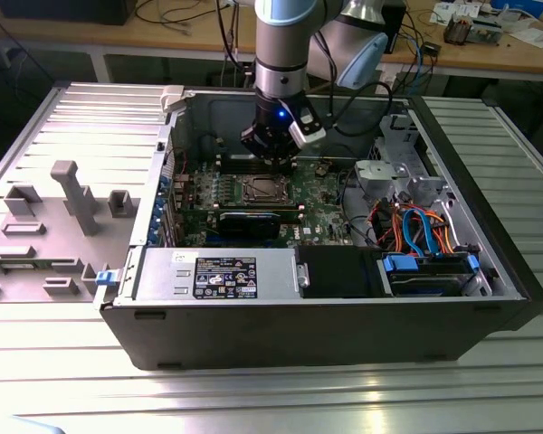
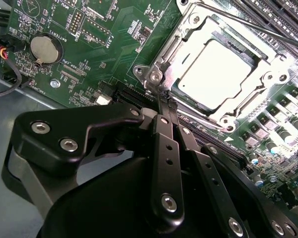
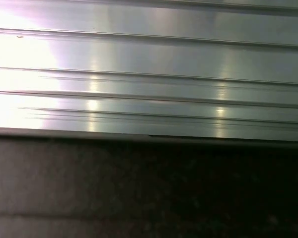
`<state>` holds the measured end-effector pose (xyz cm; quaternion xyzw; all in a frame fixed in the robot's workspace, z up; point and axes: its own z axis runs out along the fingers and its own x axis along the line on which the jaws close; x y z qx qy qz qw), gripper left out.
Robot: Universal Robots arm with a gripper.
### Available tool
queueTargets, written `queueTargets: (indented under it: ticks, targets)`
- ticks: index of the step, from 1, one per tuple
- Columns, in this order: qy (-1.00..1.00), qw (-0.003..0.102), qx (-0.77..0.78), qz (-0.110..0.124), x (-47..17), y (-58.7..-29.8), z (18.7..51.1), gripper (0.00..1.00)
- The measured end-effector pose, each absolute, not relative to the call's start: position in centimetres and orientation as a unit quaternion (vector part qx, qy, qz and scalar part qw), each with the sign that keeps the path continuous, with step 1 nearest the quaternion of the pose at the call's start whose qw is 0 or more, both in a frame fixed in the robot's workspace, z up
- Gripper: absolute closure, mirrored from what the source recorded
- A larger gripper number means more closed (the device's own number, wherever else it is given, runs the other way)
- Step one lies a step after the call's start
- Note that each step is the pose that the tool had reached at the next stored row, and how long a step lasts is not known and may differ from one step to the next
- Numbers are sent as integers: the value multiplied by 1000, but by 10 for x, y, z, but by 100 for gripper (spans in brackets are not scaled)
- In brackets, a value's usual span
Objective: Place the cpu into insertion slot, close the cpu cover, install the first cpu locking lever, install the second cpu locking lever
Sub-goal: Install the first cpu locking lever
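Observation:
Inside the open computer case, the cpu [image 2: 216,69] lies flat in the insertion slot [image 1: 262,188] on the green board, its silver top showing. The cpu cover [image 2: 269,79] is down over it, framing the chip in its window. A thin locking lever [image 2: 253,27] runs along the far side of the socket. In the exterior view my gripper [image 1: 274,163] hangs just above the socket's far edge. In the second wrist view my gripper [image 2: 166,101] has its black fingers [image 2: 165,148] pressed together, the tips at a corner of the cover frame. Nothing shows between them.
A silver power supply [image 1: 217,271] and a drive bay [image 1: 430,271] with coloured cables [image 1: 416,226] line the case's near side. A coin battery [image 2: 42,49] and memory slots [image 2: 280,12] flank the socket. A grey fixture tray [image 1: 54,226] lies at the exterior view's left. The first wrist view has ridged aluminium [image 3: 149,74].

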<state>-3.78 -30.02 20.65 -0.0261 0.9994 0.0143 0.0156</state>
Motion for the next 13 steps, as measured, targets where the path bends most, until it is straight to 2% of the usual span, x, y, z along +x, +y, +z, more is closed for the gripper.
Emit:
queueTargets:
  ticks: [13]
  targets:
    - [999,16,-26,14,-37,-304,206,89]
